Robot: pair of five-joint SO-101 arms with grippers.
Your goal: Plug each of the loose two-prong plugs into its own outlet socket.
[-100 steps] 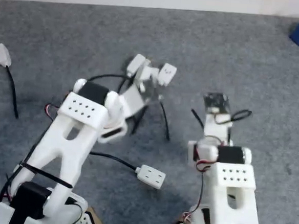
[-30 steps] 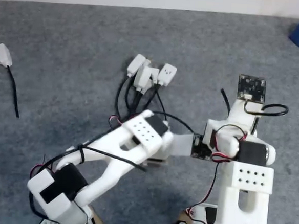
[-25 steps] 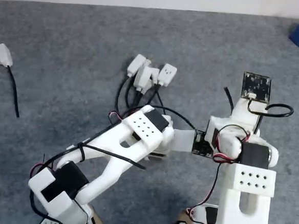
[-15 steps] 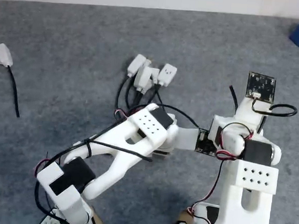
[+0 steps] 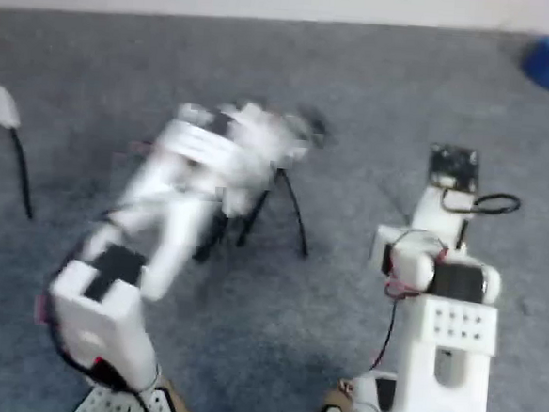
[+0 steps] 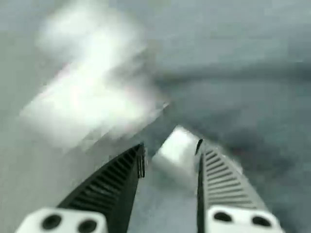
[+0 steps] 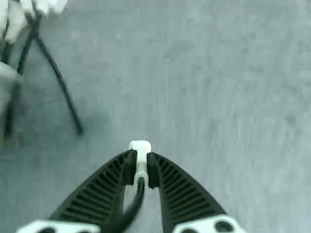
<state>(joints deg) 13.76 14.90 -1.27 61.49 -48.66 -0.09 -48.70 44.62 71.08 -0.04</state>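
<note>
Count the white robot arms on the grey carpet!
2. The left white robot arm hangs over the blurred bunch of white plugs; the right white robot arm stands beside it, its gripper shut on a small white plug.

Rough matt grey cloth over the table (image 5: 404, 111). Smooth white plastic plug (image 7: 140, 147). Ribbed black plastic on the right gripper (image 7: 140, 159).

Right jaws tight, left arm (image 5: 165, 217) outstretched.
</note>
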